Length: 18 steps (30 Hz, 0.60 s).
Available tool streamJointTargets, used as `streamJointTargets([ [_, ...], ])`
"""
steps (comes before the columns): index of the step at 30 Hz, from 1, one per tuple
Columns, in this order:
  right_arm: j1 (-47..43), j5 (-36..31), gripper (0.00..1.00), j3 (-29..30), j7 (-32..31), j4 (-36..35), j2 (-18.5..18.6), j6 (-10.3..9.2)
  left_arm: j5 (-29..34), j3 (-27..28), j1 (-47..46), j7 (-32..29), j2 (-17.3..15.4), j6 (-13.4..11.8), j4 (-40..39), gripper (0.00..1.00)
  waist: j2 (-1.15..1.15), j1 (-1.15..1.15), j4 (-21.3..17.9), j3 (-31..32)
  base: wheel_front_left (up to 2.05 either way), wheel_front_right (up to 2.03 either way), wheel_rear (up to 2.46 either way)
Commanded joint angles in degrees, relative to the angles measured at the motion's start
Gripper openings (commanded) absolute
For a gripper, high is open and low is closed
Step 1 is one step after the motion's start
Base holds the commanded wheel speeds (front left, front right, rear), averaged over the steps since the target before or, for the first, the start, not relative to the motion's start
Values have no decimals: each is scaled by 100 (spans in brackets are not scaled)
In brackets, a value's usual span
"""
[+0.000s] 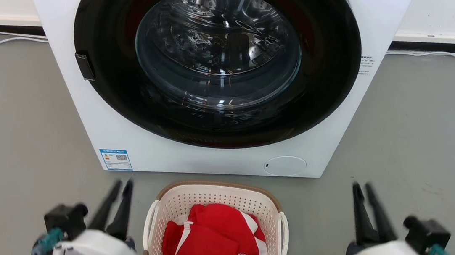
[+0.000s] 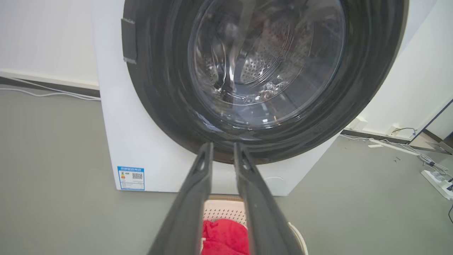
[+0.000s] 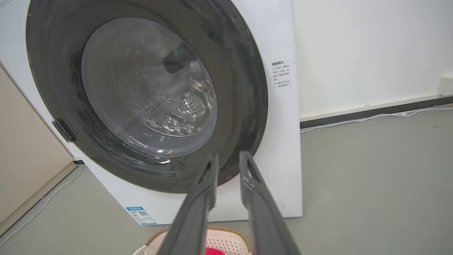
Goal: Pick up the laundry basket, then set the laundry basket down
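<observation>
The laundry basket [image 1: 211, 197] is small, cream-white and perforated with a brown rim. It stands on the grey floor in front of the washing machine, holding a red garment [image 1: 215, 240]. My left gripper [image 1: 123, 182] hovers left of the basket, clear of its white handle [image 1: 150, 218]. Its fingers stand a narrow gap apart with nothing between them. My right gripper [image 1: 362, 185] is well to the right of the basket, also slightly open and empty. In the wrist views the basket [image 2: 223, 210] [image 3: 226, 242] shows low behind my left gripper [image 2: 223, 145] and my right gripper [image 3: 228, 156].
A white front-loading washing machine [image 1: 190, 161] with a dark round door [image 1: 217, 59] stands close behind the basket. Cables [image 1: 451, 54] run along the wall's base. A power strip [image 2: 437, 179] lies on the floor to the machine's right. Grey floor lies on both sides.
</observation>
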<state>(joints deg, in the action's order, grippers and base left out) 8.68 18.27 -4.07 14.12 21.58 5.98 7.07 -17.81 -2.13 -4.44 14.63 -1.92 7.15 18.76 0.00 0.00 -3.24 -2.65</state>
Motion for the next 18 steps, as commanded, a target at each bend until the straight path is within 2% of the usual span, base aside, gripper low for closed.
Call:
streamJointTargets([
  [1,-4,38,0,5,-10,-1,-2,0,-38,9,-2,-14,-1,0,5,0,0,0,1,0,0,0,0],
  [7,-22,397,0,58,-111,-44,-17,2,-398,56,-8,-123,-5,2,-19,0,0,13,17,26,0,0,0],
  [11,-32,633,0,92,-177,-66,-26,4,-636,79,-10,-186,-8,3,-33,0,0,2,28,26,0,0,0],
  [18,-38,988,0,142,-275,-100,-41,6,-993,118,-21,-285,-13,4,-56,0,0,1,43,34,0,0,0],
])
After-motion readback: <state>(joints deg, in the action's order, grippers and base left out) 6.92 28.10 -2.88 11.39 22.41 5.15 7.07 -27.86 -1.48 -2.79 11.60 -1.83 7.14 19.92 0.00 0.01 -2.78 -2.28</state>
